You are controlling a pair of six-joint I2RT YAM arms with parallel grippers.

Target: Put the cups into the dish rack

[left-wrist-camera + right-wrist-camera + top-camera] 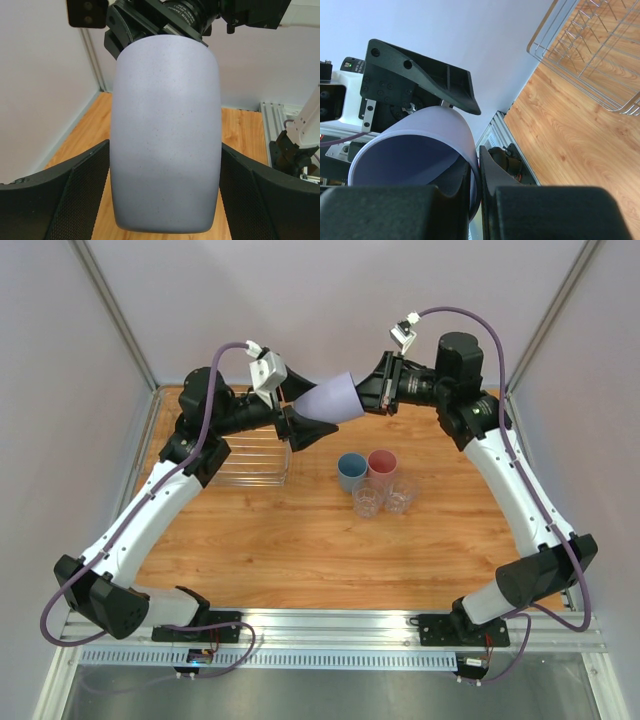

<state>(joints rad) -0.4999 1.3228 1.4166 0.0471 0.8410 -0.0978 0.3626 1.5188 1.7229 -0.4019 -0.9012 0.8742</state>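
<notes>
A lavender cup (333,397) (165,130) (415,150) hangs on its side in mid-air over the back of the table, between both arms. My right gripper (372,392) (479,170) is shut on its rim, one finger inside and one outside. My left gripper (305,412) (165,150) straddles the cup's base end, and its fingertips (102,160) lie against the cup's sides. A blue cup (351,472), a pink cup (382,464) and two clear tumblers (368,502) (400,497) stand together mid-table. The metal wire dish rack (250,460) (590,50) lies at the left, under the left arm.
White walls close in the table at the back and sides. A metal rail (330,625) runs along the near edge, with both arm bases on it. The four standing cups sit just right of the rack.
</notes>
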